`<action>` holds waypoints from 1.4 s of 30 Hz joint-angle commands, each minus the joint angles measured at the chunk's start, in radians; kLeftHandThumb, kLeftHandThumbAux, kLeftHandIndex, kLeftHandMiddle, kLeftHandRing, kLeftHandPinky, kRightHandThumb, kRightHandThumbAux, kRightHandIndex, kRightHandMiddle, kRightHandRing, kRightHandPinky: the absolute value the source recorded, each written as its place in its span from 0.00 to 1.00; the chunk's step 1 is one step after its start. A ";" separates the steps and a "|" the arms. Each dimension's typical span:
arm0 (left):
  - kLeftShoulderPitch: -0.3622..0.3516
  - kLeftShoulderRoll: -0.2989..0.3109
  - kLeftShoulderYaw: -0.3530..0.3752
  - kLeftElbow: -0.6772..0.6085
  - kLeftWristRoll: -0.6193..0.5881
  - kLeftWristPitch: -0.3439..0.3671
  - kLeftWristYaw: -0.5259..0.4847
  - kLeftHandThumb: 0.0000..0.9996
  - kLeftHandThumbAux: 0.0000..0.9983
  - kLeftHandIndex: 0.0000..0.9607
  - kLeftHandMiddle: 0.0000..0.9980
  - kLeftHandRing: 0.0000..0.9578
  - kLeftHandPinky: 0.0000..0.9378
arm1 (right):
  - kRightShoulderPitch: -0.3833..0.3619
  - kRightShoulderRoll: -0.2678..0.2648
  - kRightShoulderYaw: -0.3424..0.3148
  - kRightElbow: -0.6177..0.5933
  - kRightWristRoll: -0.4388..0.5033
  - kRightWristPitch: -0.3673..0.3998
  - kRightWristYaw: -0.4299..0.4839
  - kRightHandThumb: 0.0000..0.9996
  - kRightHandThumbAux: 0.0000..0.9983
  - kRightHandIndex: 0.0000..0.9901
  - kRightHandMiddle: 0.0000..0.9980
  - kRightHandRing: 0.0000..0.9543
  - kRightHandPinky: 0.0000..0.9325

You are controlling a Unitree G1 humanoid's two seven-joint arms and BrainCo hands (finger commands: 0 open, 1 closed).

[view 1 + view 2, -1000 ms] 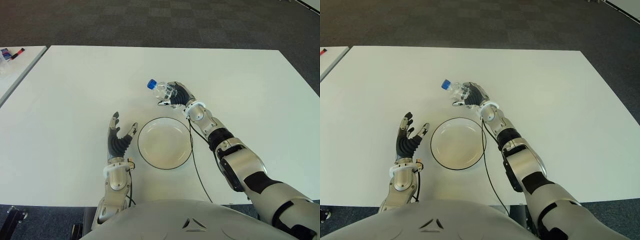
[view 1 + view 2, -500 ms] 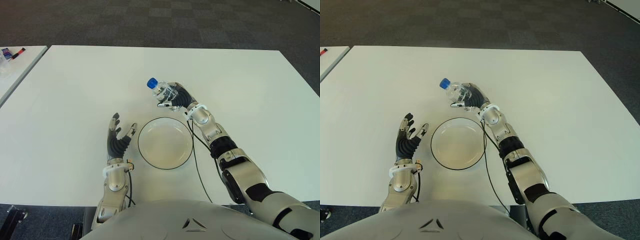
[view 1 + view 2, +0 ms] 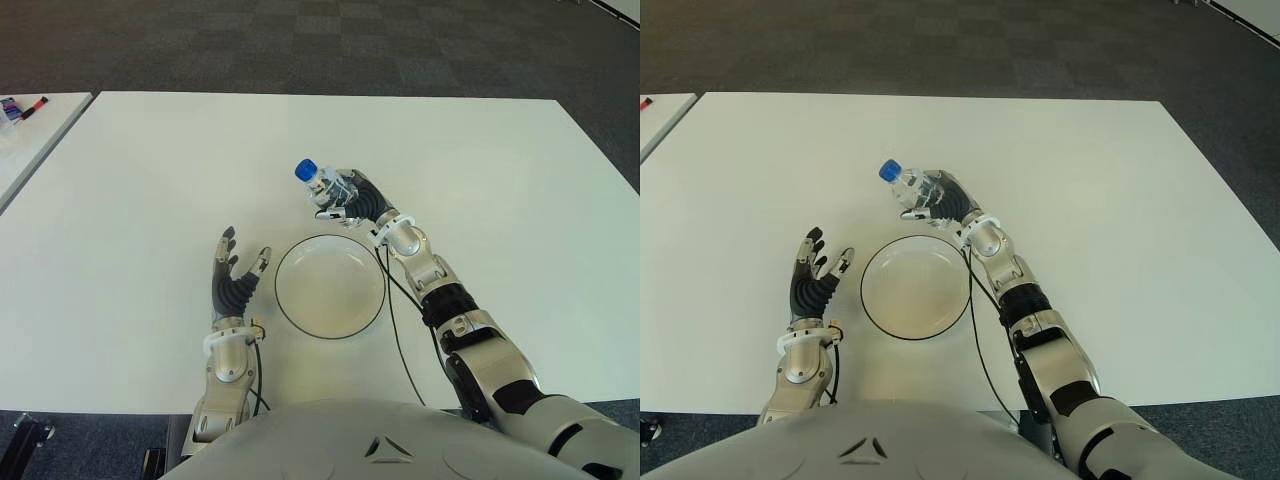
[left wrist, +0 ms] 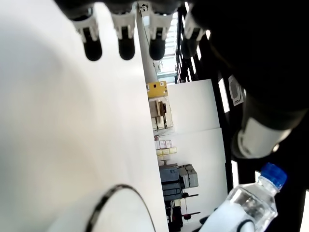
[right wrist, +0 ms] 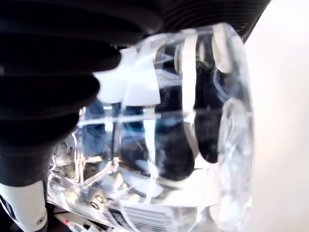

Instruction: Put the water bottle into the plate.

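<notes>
A clear water bottle (image 3: 321,182) with a blue cap is held in my right hand (image 3: 348,199), lifted off the table and tilted, cap pointing up and to the left. It hangs just beyond the far rim of the white plate (image 3: 330,286) with a dark edge. The right wrist view shows the fingers wrapped around the bottle (image 5: 183,135). My left hand (image 3: 237,277) shows left of the plate, fingers spread and holding nothing. In the left wrist view the bottle (image 4: 251,205) appears close by at the lower right, beside the plate's rim (image 4: 108,200).
The white table (image 3: 150,170) spreads wide on all sides. A second table (image 3: 25,130) stands at the far left with markers (image 3: 22,106) on it. A black cable (image 3: 392,330) runs along my right forearm past the plate's right edge.
My right hand has raised the bottle and drawn it slightly toward the plate, tilting it more upright. The left hand has stayed where it was.
</notes>
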State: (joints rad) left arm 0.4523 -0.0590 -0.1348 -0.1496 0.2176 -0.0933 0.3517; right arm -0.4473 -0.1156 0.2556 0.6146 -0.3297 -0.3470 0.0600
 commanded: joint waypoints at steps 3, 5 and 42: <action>-0.006 0.001 0.012 0.038 0.014 -0.028 -0.003 0.24 0.60 0.07 0.07 0.06 0.09 | 0.015 0.008 0.002 -0.057 -0.005 0.030 -0.009 0.85 0.68 0.42 0.54 0.89 0.91; -0.009 0.002 0.015 0.046 0.015 -0.036 -0.004 0.24 0.60 0.06 0.07 0.06 0.09 | 0.018 0.008 0.004 -0.065 -0.009 0.031 -0.013 0.85 0.68 0.42 0.54 0.89 0.91; -0.045 0.013 0.063 0.147 0.017 -0.112 -0.009 0.23 0.58 0.06 0.06 0.05 0.08 | 0.173 0.053 0.054 -0.277 0.026 0.000 0.028 0.85 0.67 0.43 0.54 0.92 0.93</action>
State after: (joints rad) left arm 0.4117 -0.0518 -0.0815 -0.0293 0.2341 -0.1918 0.3516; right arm -0.3076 -0.0626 0.3059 0.3919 -0.3280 -0.3330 0.0758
